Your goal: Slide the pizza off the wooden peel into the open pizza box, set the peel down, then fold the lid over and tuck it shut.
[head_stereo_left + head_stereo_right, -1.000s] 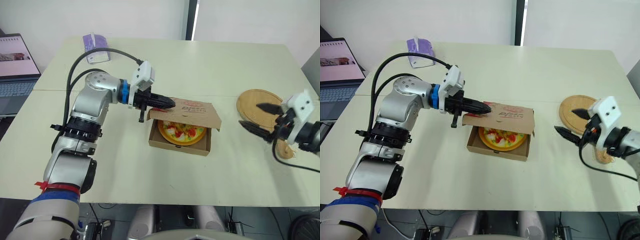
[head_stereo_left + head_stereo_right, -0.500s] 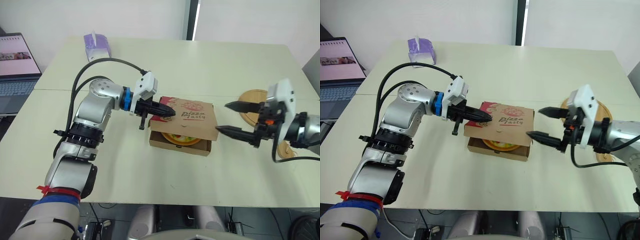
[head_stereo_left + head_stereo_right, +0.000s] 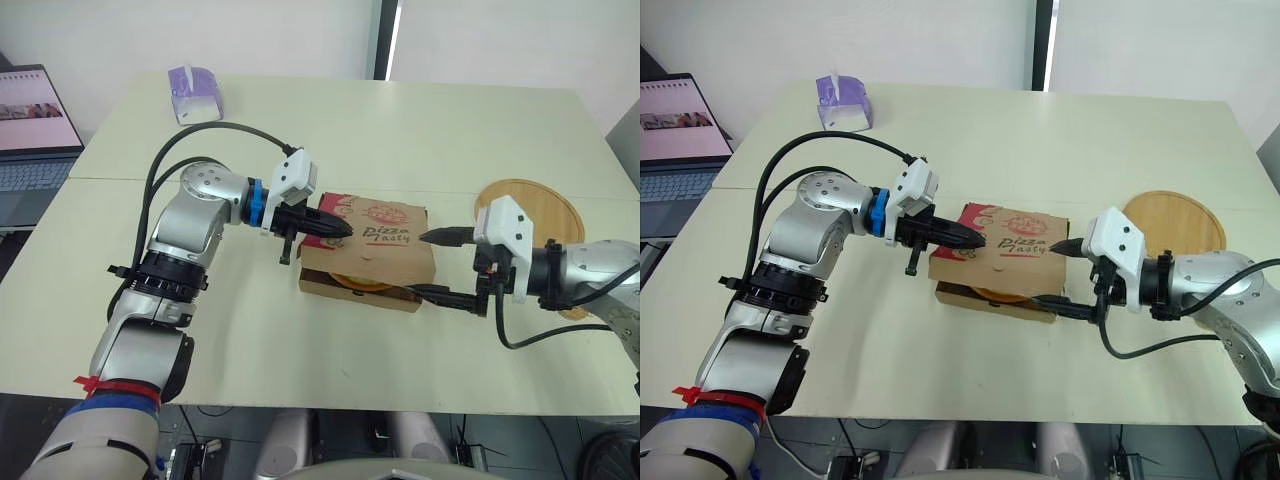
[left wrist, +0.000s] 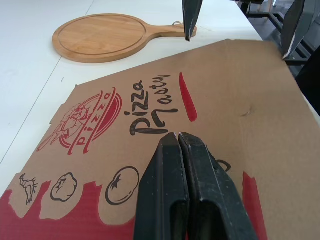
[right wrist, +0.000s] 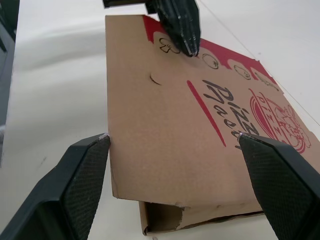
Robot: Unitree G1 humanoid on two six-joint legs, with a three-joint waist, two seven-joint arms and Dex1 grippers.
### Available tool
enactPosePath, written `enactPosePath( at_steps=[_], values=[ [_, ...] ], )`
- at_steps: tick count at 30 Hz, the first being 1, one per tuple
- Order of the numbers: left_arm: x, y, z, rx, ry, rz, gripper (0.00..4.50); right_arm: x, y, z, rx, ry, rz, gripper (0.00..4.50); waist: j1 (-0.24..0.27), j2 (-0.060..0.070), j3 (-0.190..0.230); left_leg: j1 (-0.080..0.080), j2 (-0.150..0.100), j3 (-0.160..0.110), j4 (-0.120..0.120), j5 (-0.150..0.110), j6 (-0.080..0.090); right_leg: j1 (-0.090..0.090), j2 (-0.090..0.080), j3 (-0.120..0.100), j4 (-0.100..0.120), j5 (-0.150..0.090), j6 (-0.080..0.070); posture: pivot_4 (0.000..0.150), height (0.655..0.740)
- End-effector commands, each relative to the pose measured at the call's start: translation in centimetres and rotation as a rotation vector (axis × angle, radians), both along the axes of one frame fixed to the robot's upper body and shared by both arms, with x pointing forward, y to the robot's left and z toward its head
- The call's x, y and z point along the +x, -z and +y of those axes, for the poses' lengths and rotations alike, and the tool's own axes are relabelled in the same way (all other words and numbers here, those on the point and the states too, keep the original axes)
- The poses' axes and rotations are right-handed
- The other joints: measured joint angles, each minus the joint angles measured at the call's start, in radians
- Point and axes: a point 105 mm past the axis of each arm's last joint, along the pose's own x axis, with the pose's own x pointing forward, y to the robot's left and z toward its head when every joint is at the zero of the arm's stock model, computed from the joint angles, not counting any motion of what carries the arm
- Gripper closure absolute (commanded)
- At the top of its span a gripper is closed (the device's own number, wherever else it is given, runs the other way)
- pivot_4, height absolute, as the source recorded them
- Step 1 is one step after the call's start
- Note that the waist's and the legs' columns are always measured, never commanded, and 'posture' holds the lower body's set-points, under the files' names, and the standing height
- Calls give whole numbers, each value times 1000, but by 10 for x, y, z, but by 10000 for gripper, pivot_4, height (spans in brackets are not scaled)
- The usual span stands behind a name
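Surface: pale cream table (image 3: 400, 130), two tops butted together, seam (image 3: 110, 180) running across. White wall (image 3: 200, 30) behind, with a dark vertical strip (image 3: 385, 40) in it. Open laptop (image 3: 30, 130) on a separate desk off the left edge. Purple tissue box (image 3: 193, 92) at the far left corner of the table.

Pizza box (image 3: 375, 262) sits mid-table. Lid (image 3: 385, 232) is folded down nearly flat over it, print side up, not tucked. A front gap shows a sliver of pizza (image 3: 358, 283) inside.

Left gripper (image 3: 340, 227): fingers (image 4: 180, 190) clenched together with nothing between them, tips on top of the lid near its left end.

Right gripper (image 3: 422, 264): spread wide, holding nothing. One finger (image 5: 75, 180) is low at the box's near right corner, the other up by the lid's far right corner, straddling that edge.

Peel (image 3: 548, 205) lies flat on the table to the right of the box, bare, well apart from it.
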Motion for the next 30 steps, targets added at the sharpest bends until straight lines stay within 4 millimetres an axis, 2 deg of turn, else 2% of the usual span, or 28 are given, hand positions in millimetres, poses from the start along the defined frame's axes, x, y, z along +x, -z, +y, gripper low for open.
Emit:
enactPosePath(
  at_steps=[1,9,14,24,30],
  values=[
    [-3,-10,-3,-16,17,-39,44910,2,-5,3,-34,-19,-91,1479,0,0,0,0,0,0,0,0,0,0,0,0,0,0,0,1500,7251],
    [-4,-11,-3,-16,20,-39,44910,6,4,7,-121,-51,-172,1479,0,0,0,0,0,0,0,0,0,0,0,0,0,0,0,1500,7251],
    [-5,-11,-4,-13,23,-40,44910,-4,7,13,-93,-94,-115,1479,0,0,0,0,0,0,0,0,0,-1,0,0,0,0,0,1500,7251],
    [-9,-5,-3,2,32,-31,44910,12,18,14,-220,-85,-255,1479,-1,0,0,0,0,0,1,0,0,-1,0,0,1,0,0,1500,7251],
    [-12,-3,-2,7,39,-24,44910,29,4,17,-184,-35,-341,1479,-2,0,0,0,0,1,1,0,0,-1,0,1,2,0,0,1500,7251]
  ],
)
